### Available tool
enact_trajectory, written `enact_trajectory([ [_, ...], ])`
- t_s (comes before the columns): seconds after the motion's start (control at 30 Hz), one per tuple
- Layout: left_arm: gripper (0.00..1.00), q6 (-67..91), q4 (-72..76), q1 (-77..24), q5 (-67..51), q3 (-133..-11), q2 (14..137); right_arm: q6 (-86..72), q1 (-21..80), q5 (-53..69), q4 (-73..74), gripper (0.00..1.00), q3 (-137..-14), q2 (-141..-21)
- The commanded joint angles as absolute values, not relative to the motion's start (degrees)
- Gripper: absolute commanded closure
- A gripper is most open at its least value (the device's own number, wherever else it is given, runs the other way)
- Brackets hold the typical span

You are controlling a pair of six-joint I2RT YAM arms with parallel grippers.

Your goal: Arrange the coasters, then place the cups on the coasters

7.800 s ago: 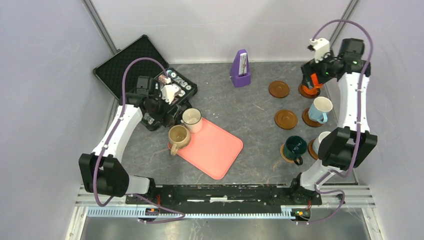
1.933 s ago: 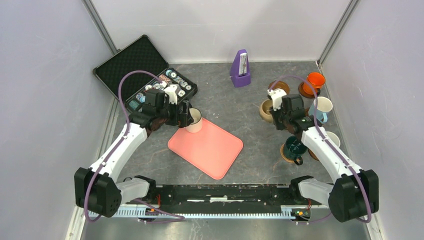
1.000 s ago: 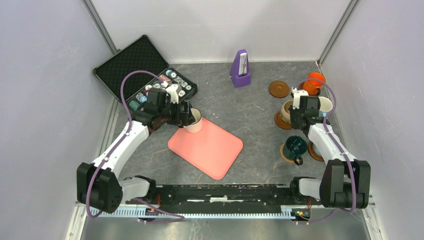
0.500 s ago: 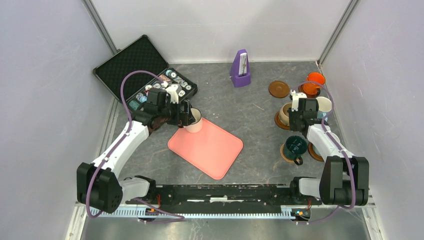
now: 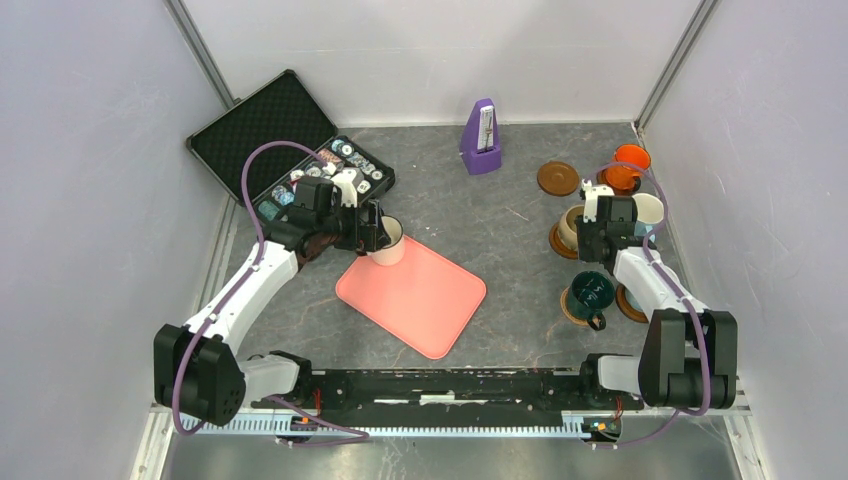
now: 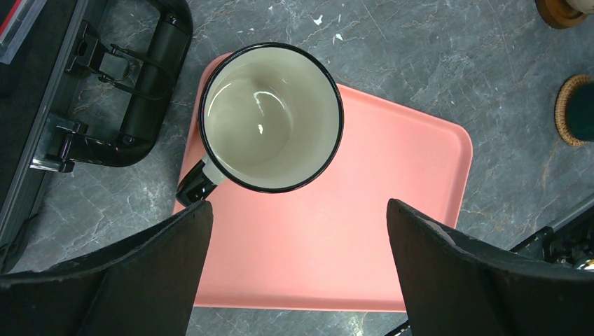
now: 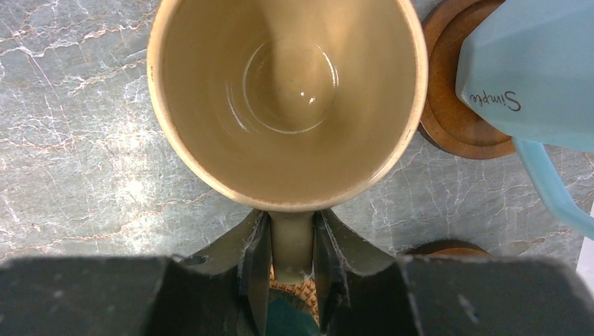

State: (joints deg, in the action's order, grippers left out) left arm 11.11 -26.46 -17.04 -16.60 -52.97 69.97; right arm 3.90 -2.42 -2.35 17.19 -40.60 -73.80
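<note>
Four cups already stand on coasters at the right side of the table: the orange mug [image 5: 630,158], the light blue mug [image 5: 648,208], a plain white cup and the dark teal mug [image 5: 590,291], the last on the lighter patterned disc. A fifth, the tan mug [image 7: 287,98], is over a dark coaster [image 5: 557,243] just beside the blue one. The right gripper [image 7: 291,227] has its fingers closed on the handle from both sides, so I judge this placing as nearly done but not released; whether the mug rests fully down I cannot tell. One empty coaster [image 5: 558,178] lies at the back, near the orange mug. The white mug with dark rim [image 6: 271,115] stands on the corner of the pink tray [image 6: 392,210], well apart from the coasters. The left gripper [image 6: 298,210] hangs above it with fingers spread wide, holding nothing. The plain white cup I see only in part; the right arm partly covers that place. By my judgement, one release and one carry are left.
</note>
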Motion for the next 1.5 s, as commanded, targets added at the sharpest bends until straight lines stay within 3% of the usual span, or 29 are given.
enact_trajectory([
  [0.0, 0.0, 12.2, -25.0, -16.8, -16.3, -54.7, 69.8, 3.7, -2.5, -1.1, 16.0, 0.69, -43.1, -73.6],
  [0.47, 0.0, 12.1, -25.1, -16.7, -16.6, -54.7, 69.7, 4.2, -2.5, -0.7, 17.5, 0.53, -43.6, -72.9],
  [0.87, 0.0, 11.5, -25.5, -16.8, -16.5, -54.8, 69.5, 6.9, -2.5, -2.5, 18.8, 0.51, -44.7, -72.4],
  [0.9, 0.0, 10.9, -26.0, -16.8, -16.4, -55.0, 69.4, 7.7, -2.8, -2.6, 19.2, 0.48, -45.2, -72.4],
  [1.07, 0.0, 5.0, -31.3, -16.7, -17.8, -58.0, 69.9, 11.2, -4.0, -1.0, 22.8, 0.03, -48.8, -71.4],
  [1.47, 0.0, -14.4, -44.3, -15.7, -22.2, -78.1, 88.2, 18.0, -4.0, 9.6, 27.8, 0.02, -61.8, -74.3],
])
